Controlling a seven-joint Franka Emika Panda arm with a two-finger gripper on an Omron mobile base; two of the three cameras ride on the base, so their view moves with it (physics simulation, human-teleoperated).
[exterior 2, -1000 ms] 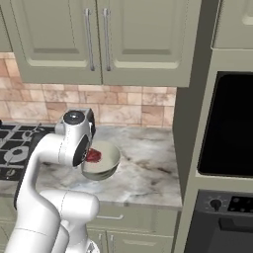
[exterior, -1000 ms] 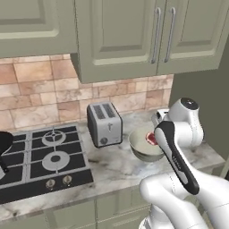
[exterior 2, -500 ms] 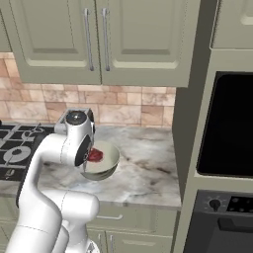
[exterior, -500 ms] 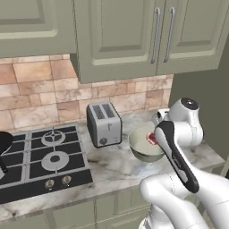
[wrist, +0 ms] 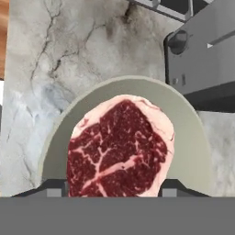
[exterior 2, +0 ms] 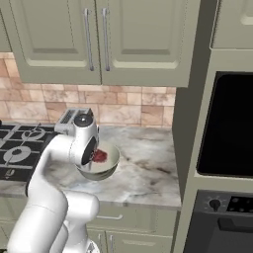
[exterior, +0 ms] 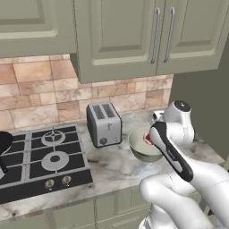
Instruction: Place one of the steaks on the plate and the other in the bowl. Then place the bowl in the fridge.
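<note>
A beige-grey bowl (exterior: 139, 151) (exterior 2: 105, 170) (wrist: 195, 137) stands on the marble counter right of the toaster. A pinkish-red marbled steak (wrist: 120, 151) (exterior 2: 100, 156) (exterior: 147, 138) sits inside the bowl's rim. In the hand view my gripper (wrist: 114, 186) looks straight down on it. The two dark fingertips (wrist: 53, 186) sit on either side of the steak with small gaps, so the gripper is open around the steak. In both base views my arm bends over the bowl and hides part of it. The plate and the fridge are out of view.
A silver toaster (exterior: 103, 124) (exterior 2: 69, 118) (wrist: 202, 59) stands just left of the bowl. The black gas hob (exterior: 40, 161) lies further left. A tall cabinet with a built-in black oven (exterior 2: 227, 128) walls off the counter's right end.
The arm's upper joint has edged slightly to the right. The bowl stays where it was, the steak has shifted a little, and the jaws hold the same width.
</note>
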